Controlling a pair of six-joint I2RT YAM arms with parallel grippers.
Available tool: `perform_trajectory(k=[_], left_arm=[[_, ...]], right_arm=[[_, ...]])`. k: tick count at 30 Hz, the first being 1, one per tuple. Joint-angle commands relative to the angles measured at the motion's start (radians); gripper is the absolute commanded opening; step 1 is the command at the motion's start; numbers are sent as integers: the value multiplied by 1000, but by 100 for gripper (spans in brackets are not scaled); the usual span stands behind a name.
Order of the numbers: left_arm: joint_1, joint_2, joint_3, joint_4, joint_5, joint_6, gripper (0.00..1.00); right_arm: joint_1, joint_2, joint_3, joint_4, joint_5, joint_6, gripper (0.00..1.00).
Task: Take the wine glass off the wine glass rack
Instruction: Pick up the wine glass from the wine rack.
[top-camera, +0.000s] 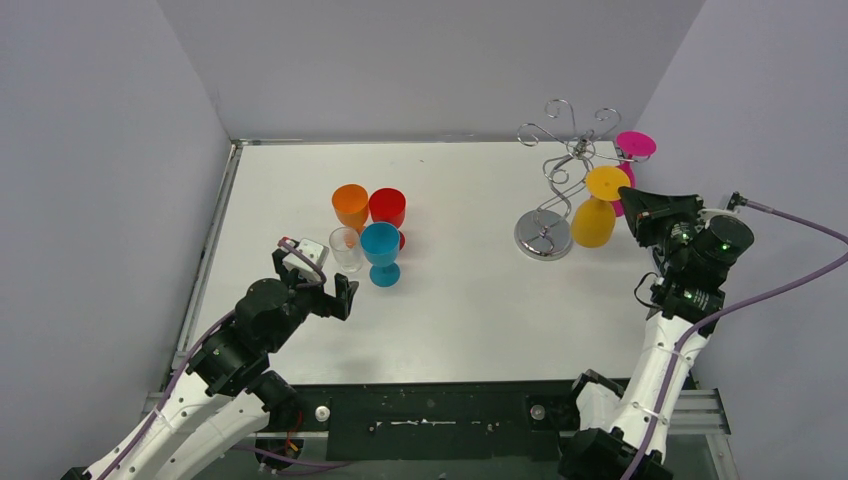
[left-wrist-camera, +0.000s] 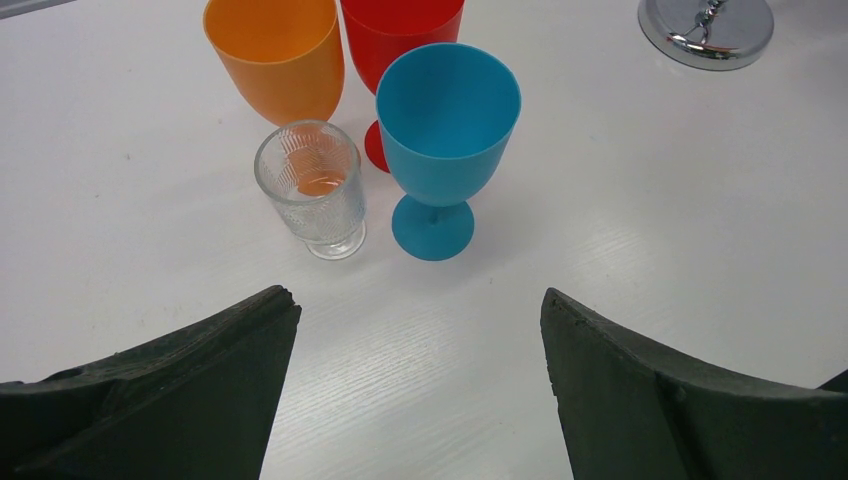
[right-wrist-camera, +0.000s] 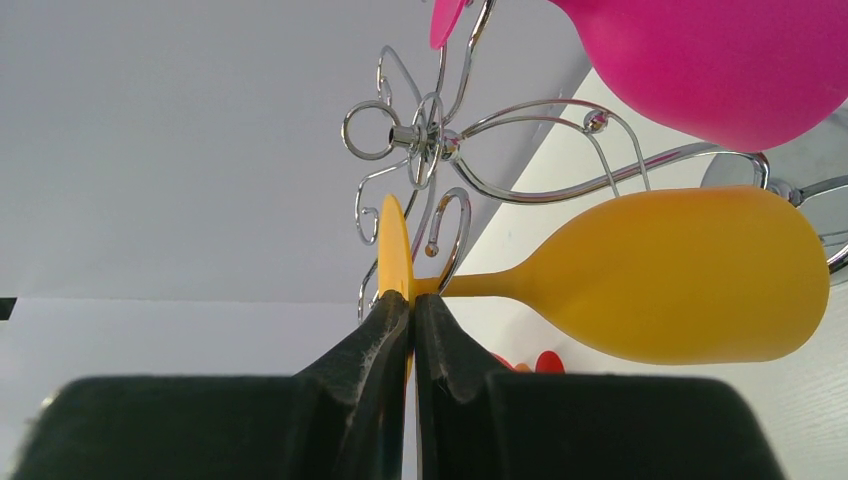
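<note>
Top external view first: the wine glass rack (top-camera: 557, 175) stood at the far right of the white table (top-camera: 470, 300), with its shiny disc base on the tabletop. A yellow wine glass (top-camera: 596, 215) hung from it upside down, foot uppermost, and a pink wine glass (top-camera: 634, 148) hung just behind it. The right gripper (top-camera: 631, 200) was raised to the yellow foot. Well apart, left of centre, the left gripper (top-camera: 342, 293) sat low, near a tight cluster of an orange cup (top-camera: 351, 205), a red cup (top-camera: 387, 208), a blue goblet (top-camera: 381, 250) and a small clear glass (top-camera: 346, 248).

Left wrist view: that gripper (left-wrist-camera: 418, 300) was spread wide with nothing between its fingers (left-wrist-camera: 200, 385). The blue goblet (left-wrist-camera: 447, 120) and the clear glass (left-wrist-camera: 312, 185) stood upright just ahead of it, with the orange cup (left-wrist-camera: 275, 55) and the red cup (left-wrist-camera: 400, 30) behind them. The rack's base (left-wrist-camera: 706, 28) showed at the top right.

Right wrist view: the gripper (right-wrist-camera: 411, 310) was pinched on the thin edge of the yellow wine glass's (right-wrist-camera: 680, 275) foot. The stem sat in a curled arm of the rack (right-wrist-camera: 520, 185). The pink glass (right-wrist-camera: 720, 60) filled the upper right.
</note>
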Motion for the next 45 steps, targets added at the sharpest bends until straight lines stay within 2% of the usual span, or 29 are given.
perform_trajectory(k=[1,14,25,38,45], left_arm=[[7,-7,2,48,17,14,89],[6,-7,1,48,18,14,89],[7,-4,3,48,18,14,89],[6,1,3,46,10,11,89],[9,6,6,43,-3,6,89]], right_arm=[[0,10,3,75,-17,35,0],[8,56,39,164,-44,90,0],[58,98,59,174,-15,81,0],[99,123,32,274,134,93,0],[90,102,80,151,226,8,0]])
